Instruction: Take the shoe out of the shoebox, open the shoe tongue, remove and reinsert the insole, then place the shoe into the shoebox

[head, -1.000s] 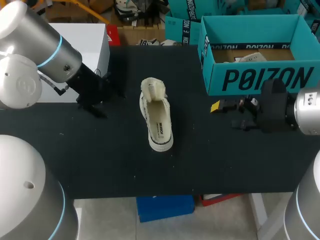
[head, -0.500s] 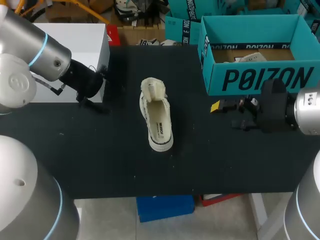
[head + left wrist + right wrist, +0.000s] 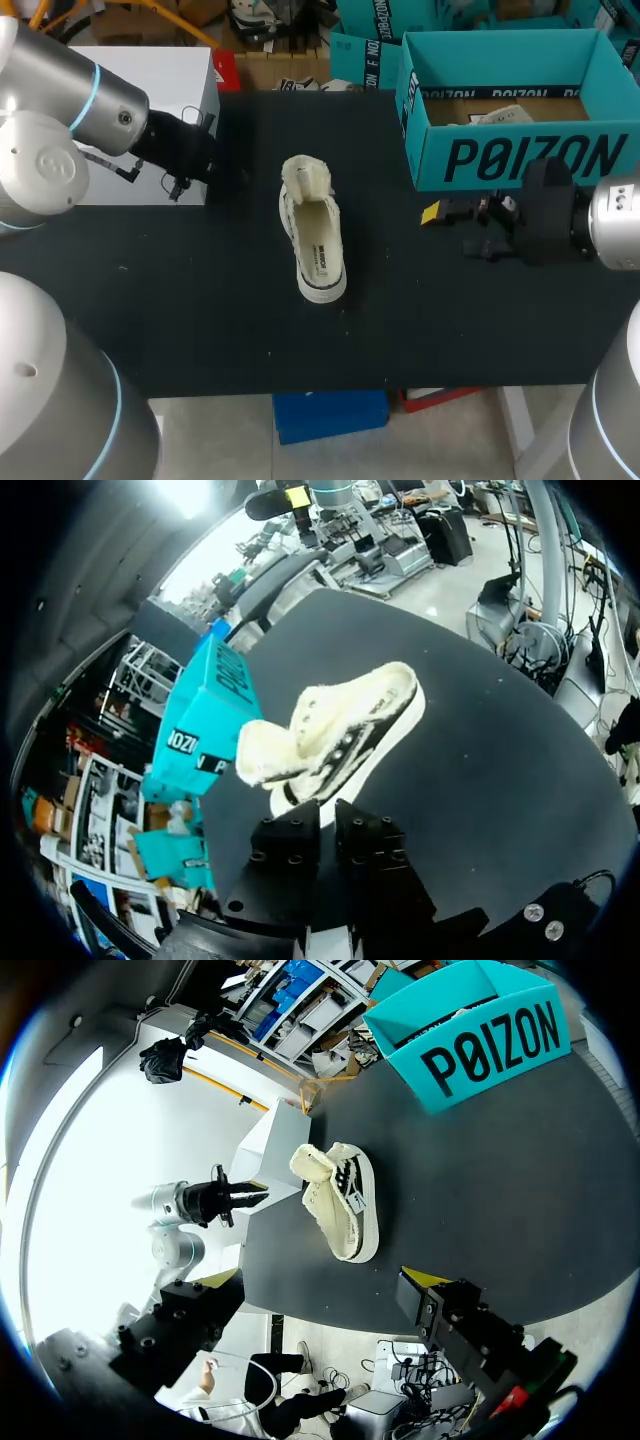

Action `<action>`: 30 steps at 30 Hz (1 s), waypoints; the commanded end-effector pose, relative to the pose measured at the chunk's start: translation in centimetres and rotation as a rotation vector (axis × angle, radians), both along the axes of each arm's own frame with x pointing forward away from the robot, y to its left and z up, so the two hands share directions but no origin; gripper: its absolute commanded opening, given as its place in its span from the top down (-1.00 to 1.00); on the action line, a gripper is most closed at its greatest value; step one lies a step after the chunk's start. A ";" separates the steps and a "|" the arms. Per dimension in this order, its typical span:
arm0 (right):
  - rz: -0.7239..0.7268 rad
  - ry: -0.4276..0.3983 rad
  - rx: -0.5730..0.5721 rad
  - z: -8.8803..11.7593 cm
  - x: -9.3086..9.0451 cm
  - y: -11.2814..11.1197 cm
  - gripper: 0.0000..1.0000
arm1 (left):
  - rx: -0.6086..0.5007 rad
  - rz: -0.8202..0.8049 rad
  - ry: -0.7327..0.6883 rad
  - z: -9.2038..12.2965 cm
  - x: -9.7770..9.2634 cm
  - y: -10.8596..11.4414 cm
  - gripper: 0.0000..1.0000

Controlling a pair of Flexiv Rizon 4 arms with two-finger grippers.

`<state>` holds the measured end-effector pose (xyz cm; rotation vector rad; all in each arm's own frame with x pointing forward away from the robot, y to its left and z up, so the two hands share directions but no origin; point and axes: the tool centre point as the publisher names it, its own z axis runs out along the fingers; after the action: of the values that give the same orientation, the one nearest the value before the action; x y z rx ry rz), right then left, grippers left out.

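A cream canvas shoe (image 3: pixel 312 232) lies upright mid-table, heel toward the front edge, its tongue folded forward over the toe and the printed insole showing inside. The teal shoebox (image 3: pixel 520 110) stands open at the back right, with paper inside. My left gripper (image 3: pixel 205 165) hovers left of the shoe and apart from it. In the left wrist view its black fingers (image 3: pixel 285 850) stand together with nothing between them, and the shoe (image 3: pixel 340 735) lies ahead. My right gripper (image 3: pixel 440 213) stays open in front of the box, right of the shoe (image 3: pixel 345 1200), and holds nothing (image 3: pixel 300 1310).
A white box (image 3: pixel 150 100) sits at the table's back left, just behind my left arm. A second teal carton (image 3: pixel 362 58) stands behind the table's far edge. Bare black tabletop (image 3: pixel 200 320) runs along the front on both sides of the shoe.
My left gripper has closed with nothing in it, and it has moved away from the front edge toward the white box. The right arm and the shoe have stayed where they were.
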<state>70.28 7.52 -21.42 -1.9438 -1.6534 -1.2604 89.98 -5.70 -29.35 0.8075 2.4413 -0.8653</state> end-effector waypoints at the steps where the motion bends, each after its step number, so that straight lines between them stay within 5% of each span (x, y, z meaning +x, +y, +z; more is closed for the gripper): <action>1: 0.000 0.001 -0.001 0.0 0.0 0.1 -1.00 | -0.022 0.023 -0.002 -1.1 2.3 -1.3 1.00; 19: 0.000 0.001 -0.001 0.0 0.0 0.1 -1.00 | -0.086 0.034 0.060 -3.8 8.3 -5.5 1.00; 30: 0.000 0.001 -0.001 0.0 0.0 0.1 -1.00 | -0.163 -0.009 0.129 -4.4 8.0 -8.2 1.00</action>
<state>70.27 7.52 -21.42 -1.9437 -1.6534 -1.2604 97.73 -13.56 -33.23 0.7191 2.4485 -1.1184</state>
